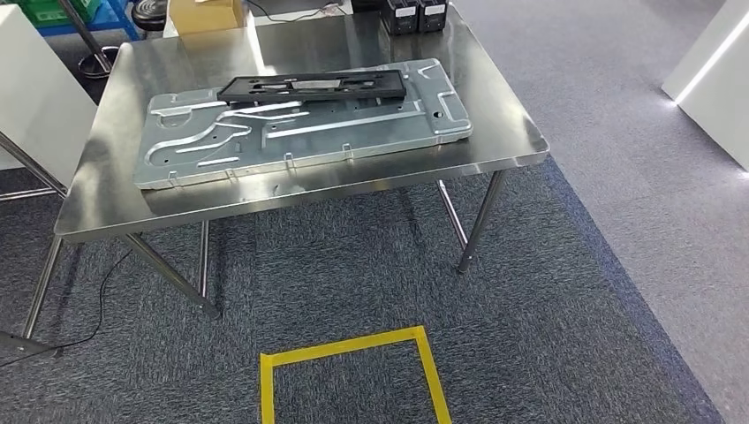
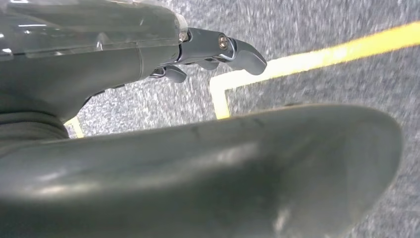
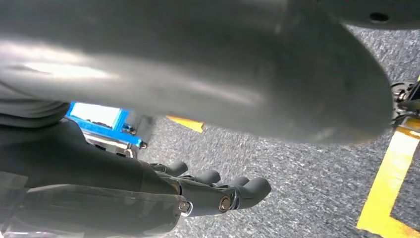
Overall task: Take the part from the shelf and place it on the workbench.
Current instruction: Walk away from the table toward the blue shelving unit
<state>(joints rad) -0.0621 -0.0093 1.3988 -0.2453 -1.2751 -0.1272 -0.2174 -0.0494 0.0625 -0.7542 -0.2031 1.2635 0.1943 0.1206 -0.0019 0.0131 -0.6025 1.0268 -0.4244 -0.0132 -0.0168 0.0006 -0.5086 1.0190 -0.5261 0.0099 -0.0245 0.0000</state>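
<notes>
Black part (image 1: 313, 87) found lying flat on grey metal panel (image 1: 300, 128) atop steel workbench (image 1: 115, 199), so placement judged done; left hand (image 2: 218, 52) and right hand (image 3: 213, 191) hanging over carpet, fingers loosely extended, holding nothing.

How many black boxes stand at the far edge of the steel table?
2: one black box and a second black box stand side by side at the far edge of the table. More may sit beyond the picture's top edge.
</notes>
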